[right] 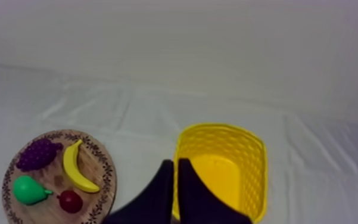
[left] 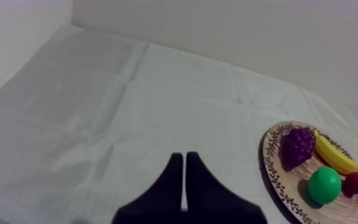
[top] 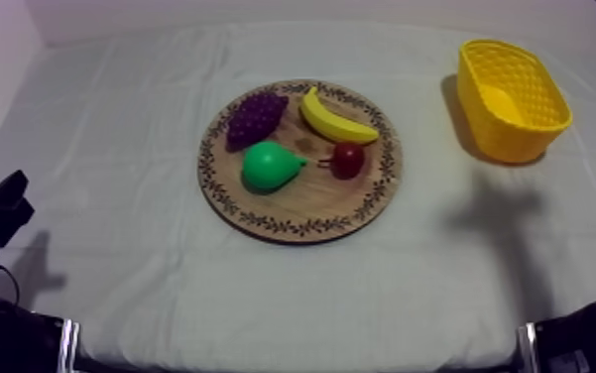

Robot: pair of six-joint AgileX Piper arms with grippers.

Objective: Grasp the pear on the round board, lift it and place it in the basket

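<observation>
While both arms are at their own sides of the table, the green toy pear (top: 272, 166) lies on the round wooden board with the patterned rim (top: 301, 216), which rests in the middle of the grey-white cloth (top: 133, 149). On the board the pear takes the near left part, its narrow end turned toward the small red fruit (top: 348, 159) just beside it. A purple bunch of grapes (top: 255, 117) lies behind the pear, and a yellow toy banana (top: 333, 119) curves along the far side, near the red fruit. The yellow woven-look plastic basket (top: 520, 134) stands upright at the far right of the table, well apart from the board. My left gripper (left: 184, 162) has its two black fingers pressed together into a narrow wedge over bare cloth, with the board off to one side. My right gripper (right: 176, 168) likewise has its fingers together on nothing, just before the basket's near rim.
</observation>
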